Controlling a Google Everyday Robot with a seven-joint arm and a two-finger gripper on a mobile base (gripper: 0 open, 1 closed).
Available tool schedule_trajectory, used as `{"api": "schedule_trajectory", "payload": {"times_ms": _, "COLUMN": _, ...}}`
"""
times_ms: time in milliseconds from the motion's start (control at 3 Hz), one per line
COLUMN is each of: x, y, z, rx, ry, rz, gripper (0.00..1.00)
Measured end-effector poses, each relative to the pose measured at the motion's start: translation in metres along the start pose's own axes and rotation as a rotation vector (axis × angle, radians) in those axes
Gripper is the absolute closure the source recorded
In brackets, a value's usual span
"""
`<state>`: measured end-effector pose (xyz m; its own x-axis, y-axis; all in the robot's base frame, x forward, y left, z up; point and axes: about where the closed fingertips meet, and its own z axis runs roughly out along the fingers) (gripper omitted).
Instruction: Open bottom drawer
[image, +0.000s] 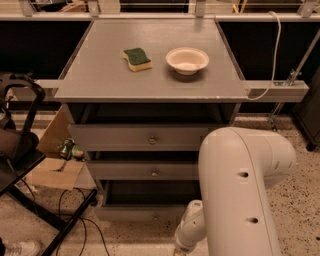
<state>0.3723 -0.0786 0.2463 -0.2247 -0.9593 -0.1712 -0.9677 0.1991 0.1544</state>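
The grey cabinet has three drawer fronts stacked under its top. The bottom drawer (135, 212) is the lowest, slimmest front, with a small round knob (154, 217). It stands well open, with a dark gap above it. My white arm (245, 190) fills the lower right, and its lower link (189, 234) reaches down in front of the bottom drawer's right end. My gripper is out of view, below the bottom edge of the camera view.
A green-and-yellow sponge (137, 58) and a white bowl (187, 60) sit on the cabinet top (100, 75). The top drawer (125, 137) and middle drawer (130, 171) are above. A black chair frame (25, 150), cardboard (52, 172) and cables (75, 220) lie at the left.
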Motion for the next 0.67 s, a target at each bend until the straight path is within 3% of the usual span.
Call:
{"api": "schedule_trajectory", "payload": {"times_ms": 333, "x": -0.001, "y": 0.0, "z": 0.0, "rx": 0.0, "ry": -0.001, "rz": -0.006, "gripper": 0.0}}
{"api": "schedule_trajectory", "payload": {"times_ms": 667, "x": -0.005, "y": -0.001, "z": 0.021, "rx": -0.023, "ry": 0.008, "rz": -0.012, "gripper": 0.0}}
